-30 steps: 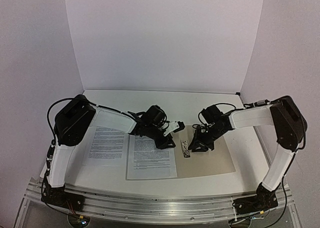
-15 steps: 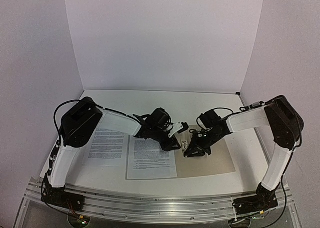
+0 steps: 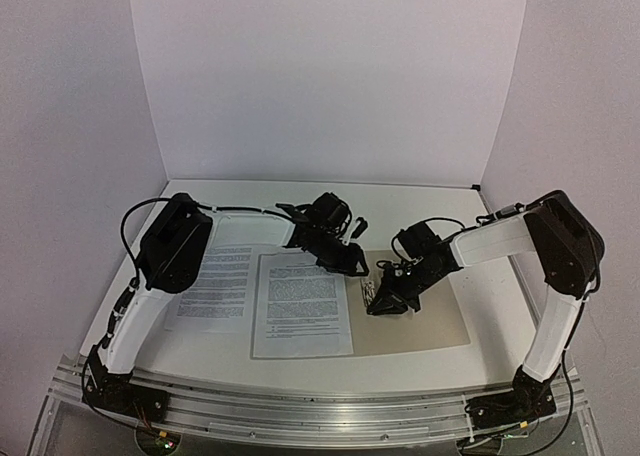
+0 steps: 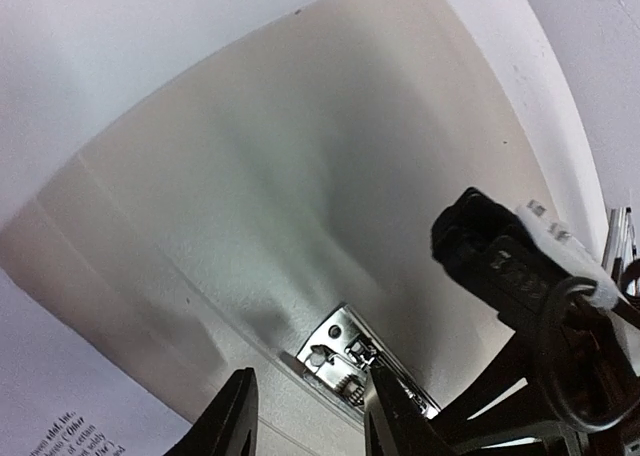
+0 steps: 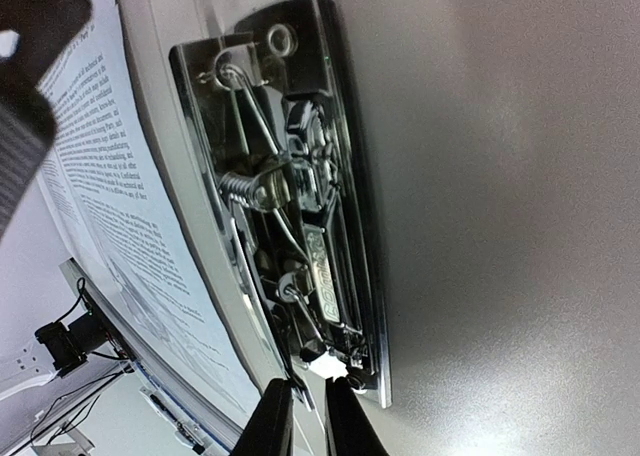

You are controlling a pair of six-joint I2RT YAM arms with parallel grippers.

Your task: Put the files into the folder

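The beige folder [image 3: 425, 321] lies open on the table, and its metal clip [image 3: 368, 290] sits along the spine. One printed file [image 3: 300, 306] lies on the folder's left half and another file [image 3: 215, 286] lies further left. My left gripper [image 3: 352, 260] is open just above the clip's far end [image 4: 345, 361], with the clip between its fingertips [image 4: 395, 421]. My right gripper [image 3: 384, 302] is at the clip's near end [image 5: 300, 226], its jaws nearly closed on the clip's thin lever end [image 5: 330, 364]. The file's text edge shows in the right wrist view [image 5: 110, 196].
White walls enclose the table at the back and sides. The aluminium rail [image 3: 320, 406] runs along the near edge. The two arms meet over the folder's spine, their wrists a few centimetres apart.
My left gripper has swung back and right, off the sheet to the clip's far end. My right gripper has moved left onto the clip's near end, and the clip's wire parts now stand raised.
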